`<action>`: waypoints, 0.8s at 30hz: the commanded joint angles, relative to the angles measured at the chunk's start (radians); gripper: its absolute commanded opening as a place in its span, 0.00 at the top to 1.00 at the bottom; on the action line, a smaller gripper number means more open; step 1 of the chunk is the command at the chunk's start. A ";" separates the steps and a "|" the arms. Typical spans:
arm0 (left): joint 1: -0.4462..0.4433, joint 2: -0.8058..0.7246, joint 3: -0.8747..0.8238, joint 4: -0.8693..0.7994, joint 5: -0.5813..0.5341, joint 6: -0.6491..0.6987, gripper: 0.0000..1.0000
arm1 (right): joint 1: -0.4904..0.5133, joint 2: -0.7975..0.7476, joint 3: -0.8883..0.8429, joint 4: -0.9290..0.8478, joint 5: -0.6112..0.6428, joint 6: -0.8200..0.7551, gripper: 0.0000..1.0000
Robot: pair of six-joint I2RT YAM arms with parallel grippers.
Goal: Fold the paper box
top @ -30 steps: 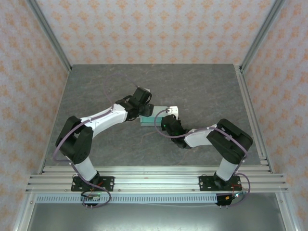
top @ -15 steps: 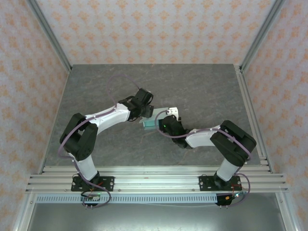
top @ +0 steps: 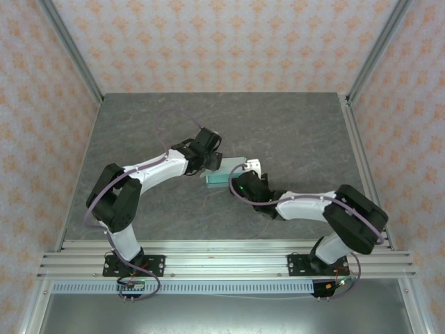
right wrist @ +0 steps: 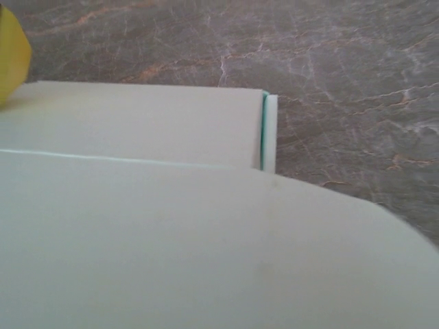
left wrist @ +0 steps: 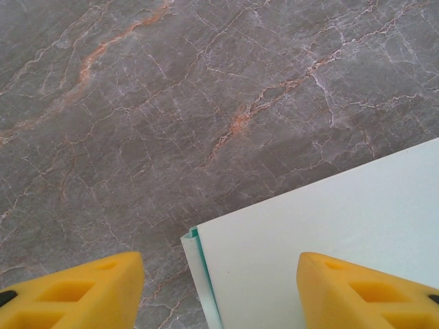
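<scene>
The paper box [left wrist: 329, 233], thin pale card, likely light and easily creased, lies on the desk [left wrist: 137, 103] beneath the left tool [left wrist: 216, 264], which is spread and grips nothing. The right tool [top: 241, 182] hovers by a rounded flap [right wrist: 206, 260], its grip unclear. The box looks best pinched at a folded edge.

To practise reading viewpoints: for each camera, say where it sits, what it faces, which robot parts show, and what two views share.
Top external: above, behind the bases, looking down at the table; both arms show.
Left wrist: on the left arm, facing down at the paper box corner; two yellow fingertips.
Right wrist: close over the box; one yellow fingertip.
Shared: both wrist views show the box's green-edged card.
</scene>
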 commanded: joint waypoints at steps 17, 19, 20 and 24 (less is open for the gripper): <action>0.006 -0.090 0.011 -0.032 -0.012 -0.012 0.38 | 0.003 -0.502 0.064 -0.566 -0.074 0.087 0.21; 0.006 -0.113 0.009 -0.037 -0.014 -0.012 0.38 | -0.003 -0.510 0.114 -0.621 -0.070 0.108 0.22; 0.006 -0.126 0.009 -0.041 -0.017 -0.012 0.38 | -0.012 -0.506 0.138 -0.647 -0.079 0.121 0.22; 0.007 -0.178 -0.009 -0.052 -0.035 -0.018 0.38 | -0.062 -0.473 0.191 -0.672 -0.136 0.159 0.28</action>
